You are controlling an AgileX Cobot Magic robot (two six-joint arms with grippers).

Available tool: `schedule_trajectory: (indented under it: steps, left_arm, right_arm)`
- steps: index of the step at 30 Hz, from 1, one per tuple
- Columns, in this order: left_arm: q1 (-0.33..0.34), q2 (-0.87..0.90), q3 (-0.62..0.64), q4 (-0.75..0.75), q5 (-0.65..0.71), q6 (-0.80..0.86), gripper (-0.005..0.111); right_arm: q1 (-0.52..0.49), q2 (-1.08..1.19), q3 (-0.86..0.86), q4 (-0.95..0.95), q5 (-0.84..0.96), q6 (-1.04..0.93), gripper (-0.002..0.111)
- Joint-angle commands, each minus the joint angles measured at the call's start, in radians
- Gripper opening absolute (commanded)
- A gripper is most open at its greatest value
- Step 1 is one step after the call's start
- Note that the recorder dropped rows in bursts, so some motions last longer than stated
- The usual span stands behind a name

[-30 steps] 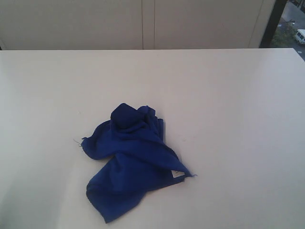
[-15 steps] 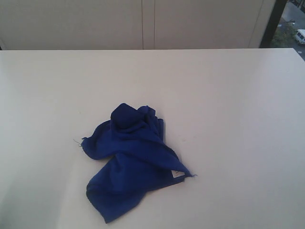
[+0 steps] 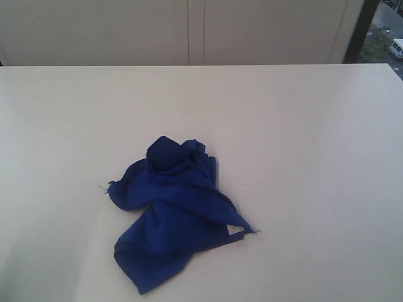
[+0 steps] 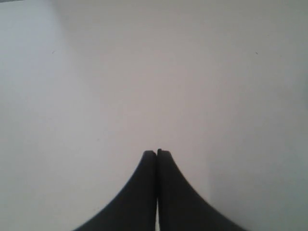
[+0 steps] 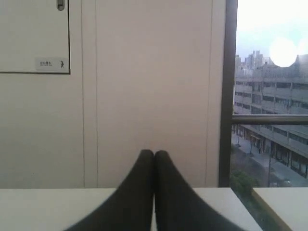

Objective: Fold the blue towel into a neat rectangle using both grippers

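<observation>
The blue towel (image 3: 173,214) lies crumpled in a heap on the white table (image 3: 302,138), left of centre and toward the front edge, with a raised lump at its far end and a small white tag (image 3: 234,229) at its right corner. Neither arm shows in the exterior view. My left gripper (image 4: 157,153) is shut, its black tips pressed together over bare table with nothing between them. The right gripper (image 5: 154,153) is shut too, empty, pointing level across the table toward the wall. The towel appears in neither wrist view.
A pale panelled wall (image 3: 189,31) runs behind the table's far edge. A dark window frame (image 5: 230,91) and a window onto buildings stand at the right. A wall panel with a small sign (image 5: 50,63) shows in the right wrist view.
</observation>
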Motion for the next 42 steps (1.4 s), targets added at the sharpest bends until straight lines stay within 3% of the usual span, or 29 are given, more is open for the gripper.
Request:
schedule_trajectory:
  steps: [1, 15, 23, 27, 42]
  left_arm:
    - [0.002, 0.007, -0.007, -0.007, 0.005, -0.001, 0.000]
    - [0.002, 0.007, -0.007, -0.007, 0.005, -0.001, 0.000]
    - [0.002, 0.007, -0.007, -0.007, 0.005, -0.001, 0.000]
    - [0.002, 0.007, -0.007, -0.007, 0.005, -0.001, 0.000]
    - [0.002, 0.007, -0.007, -0.007, 0.005, -0.001, 0.000]
  right_arm:
    - [0.000, 0.126, -0.105, -0.008, 0.087, 0.017, 0.000]
    - [0.000, 0.562, -0.413, 0.046, 0.416, 0.040, 0.000]
    - [0.032, 0.766, -0.506, 0.443, 0.556, -0.271, 0.000]
    - [0.101, 0.853, -0.514, 0.547, 0.555, -0.311, 0.000]
    - [0.496, 1.162, -0.648, 0.658, 0.437, -0.309, 0.000]
